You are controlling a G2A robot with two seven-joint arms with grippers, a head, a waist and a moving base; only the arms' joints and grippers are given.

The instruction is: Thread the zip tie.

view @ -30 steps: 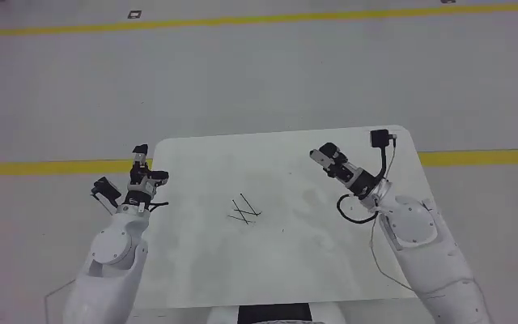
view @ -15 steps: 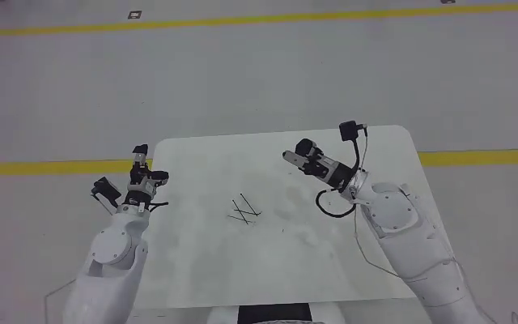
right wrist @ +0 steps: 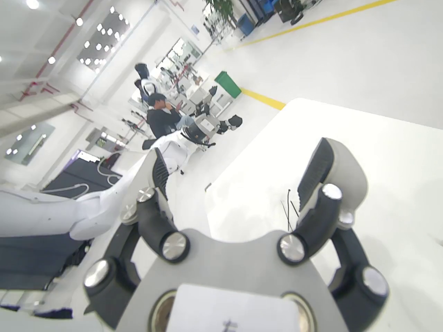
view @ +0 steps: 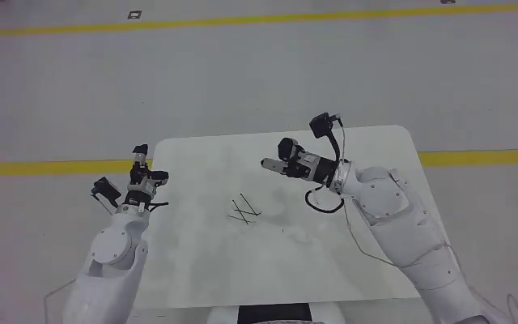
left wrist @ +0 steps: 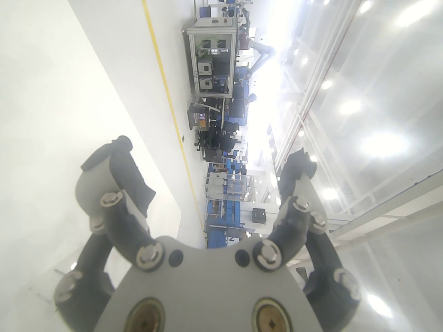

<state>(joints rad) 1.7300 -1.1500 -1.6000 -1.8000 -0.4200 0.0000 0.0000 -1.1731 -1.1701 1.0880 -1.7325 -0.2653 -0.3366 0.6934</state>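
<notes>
A large, bright industrial robotics hall. A pale glossy floor [view: 243,81] marked with yellow lane lines [view: 243,19] stretches well beyond the left jaws and the right jaws. Far past the left jaws stands a metal-framed equipment cabinet [left wrist: 211,60] packed with electronics and cables, with racks of blue storage bins [left wrist: 225,209] near it. High above the right jaws, a lofty ceiling carries rows of round lights [right wrist: 79,21]. Far beyond them stand a potted tree [right wrist: 218,11] and a green waste bin [right wrist: 227,84]. The right jaws hang over a plain white surface [view: 324,251].
</notes>
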